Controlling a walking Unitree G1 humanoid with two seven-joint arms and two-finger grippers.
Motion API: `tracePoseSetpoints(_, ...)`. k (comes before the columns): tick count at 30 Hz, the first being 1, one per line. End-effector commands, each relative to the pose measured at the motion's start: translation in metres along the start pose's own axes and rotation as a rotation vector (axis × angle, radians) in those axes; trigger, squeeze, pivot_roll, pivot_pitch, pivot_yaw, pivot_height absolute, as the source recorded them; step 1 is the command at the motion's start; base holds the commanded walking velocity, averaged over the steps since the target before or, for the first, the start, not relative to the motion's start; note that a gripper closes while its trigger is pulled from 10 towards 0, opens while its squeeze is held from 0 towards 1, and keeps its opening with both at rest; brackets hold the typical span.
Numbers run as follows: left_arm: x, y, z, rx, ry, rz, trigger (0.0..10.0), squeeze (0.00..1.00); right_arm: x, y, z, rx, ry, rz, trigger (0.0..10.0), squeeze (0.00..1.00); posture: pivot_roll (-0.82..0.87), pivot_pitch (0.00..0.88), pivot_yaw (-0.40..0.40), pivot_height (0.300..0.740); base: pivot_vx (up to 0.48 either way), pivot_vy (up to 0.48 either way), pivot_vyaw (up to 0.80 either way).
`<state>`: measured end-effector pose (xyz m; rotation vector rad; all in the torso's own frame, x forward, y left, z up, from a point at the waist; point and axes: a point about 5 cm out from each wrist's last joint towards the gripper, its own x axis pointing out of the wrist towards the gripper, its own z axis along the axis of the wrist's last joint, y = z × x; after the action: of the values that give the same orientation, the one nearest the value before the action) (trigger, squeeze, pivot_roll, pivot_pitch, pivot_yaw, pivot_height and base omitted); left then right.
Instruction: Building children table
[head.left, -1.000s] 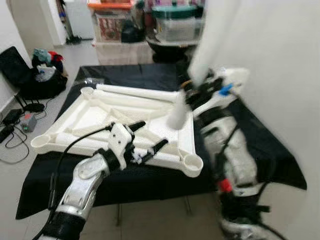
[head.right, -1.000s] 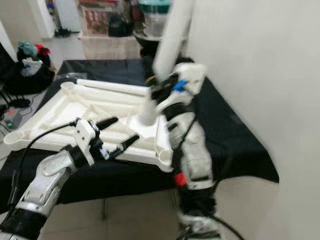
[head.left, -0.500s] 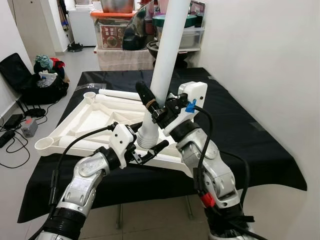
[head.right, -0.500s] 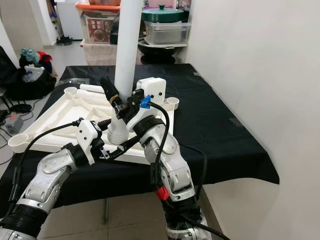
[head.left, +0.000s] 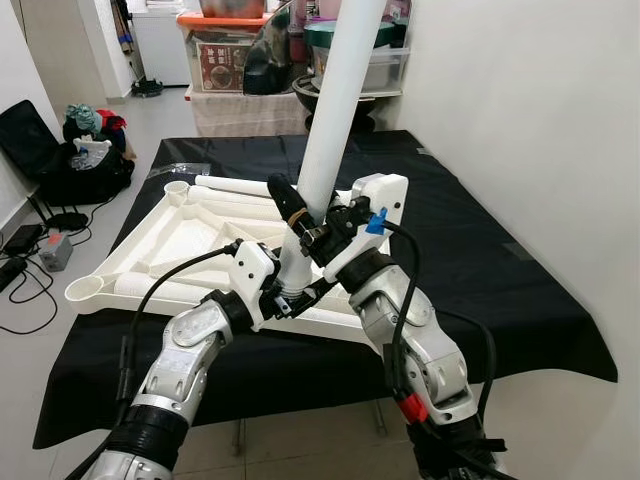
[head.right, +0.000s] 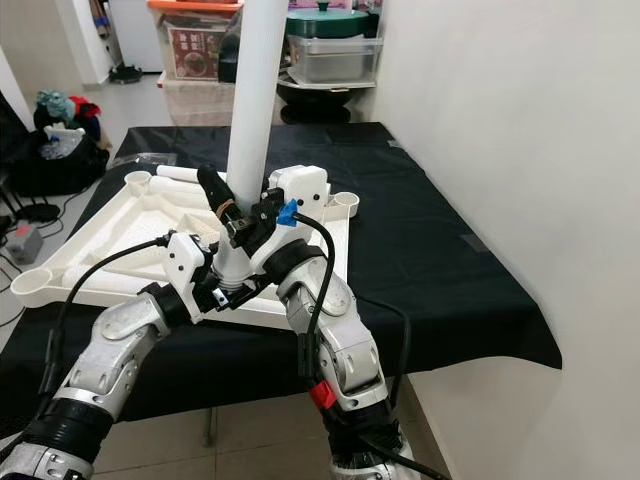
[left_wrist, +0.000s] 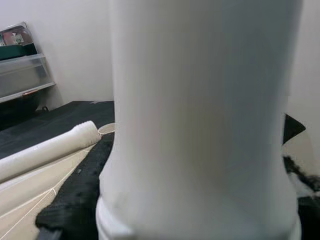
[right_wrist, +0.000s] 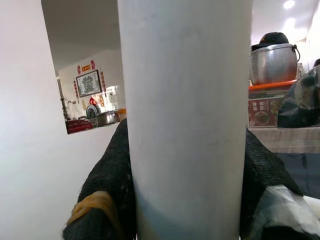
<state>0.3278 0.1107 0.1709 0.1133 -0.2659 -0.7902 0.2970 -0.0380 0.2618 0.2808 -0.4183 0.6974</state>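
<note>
Since half a second ago your left gripper (head.left: 290, 290) had closed in on the white table leg (head.left: 335, 110), its fingers clamped around the threaded lower end; before that it hung just beside it. Your right gripper (head.left: 300, 220) gripped the same leg higher up, fingers pressed to both sides; the leg stood near upright above the near edge of the upturned white tabletop (head.left: 180, 235); the tabletop lay on the black-clothed table (head.left: 480, 250).

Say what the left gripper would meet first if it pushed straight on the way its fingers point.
The white table leg: the left gripper sits at its threaded lower end, and the left wrist view has the leg directly ahead. Whether the fingers already touch it cannot be told.
</note>
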Motion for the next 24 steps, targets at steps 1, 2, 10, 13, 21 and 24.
tracePoseSetpoints(1,-0.002,0.005,-0.003,-0.014,0.008,0.04,0.0,0.0,0.001,0.007,0.004,0.028,-0.019,0.032,10.0,0.0,0.01,0.0,-0.035,0.74,0.0,0.0,0.0)
tracePoseSetpoints(2,-0.003,0.004,-0.004,-0.017,0.009,0.032,0.0,0.0,0.002,0.007,0.005,0.028,-0.024,0.03,10.0,0.0,0.01,0.0,-0.036,0.74,0.0,0.0,0.0)
tracePoseSetpoints(10,-0.002,0.0,-0.008,-0.021,0.025,0.016,0.0,0.0,0.003,0.004,0.01,0.028,-0.042,0.029,10.0,0.0,0.01,0.0,-0.034,0.74,0.0,0.0,0.0)
tracePoseSetpoints(13,-0.001,-0.001,-0.009,-0.014,0.036,0.005,0.0,0.0,0.002,0.002,0.012,0.036,-0.046,0.037,10.0,0.69,0.01,0.0,-0.035,0.74,0.0,0.0,0.0)
tracePoseSetpoints(21,-0.002,-0.005,-0.007,-0.026,0.035,-0.066,7.3,0.0,-0.004,0.003,0.015,0.101,-0.059,0.144,10.0,1.0,0.01,0.0,-0.04,0.74,0.0,0.0,0.0)
tracePoseSetpoints(24,-0.004,-0.011,-0.004,-0.015,0.036,-0.138,9.4,0.0,-0.01,0.007,0.016,0.153,-0.044,0.258,10.0,1.0,0.02,0.0,-0.047,0.74,0.0,0.0,0.0)
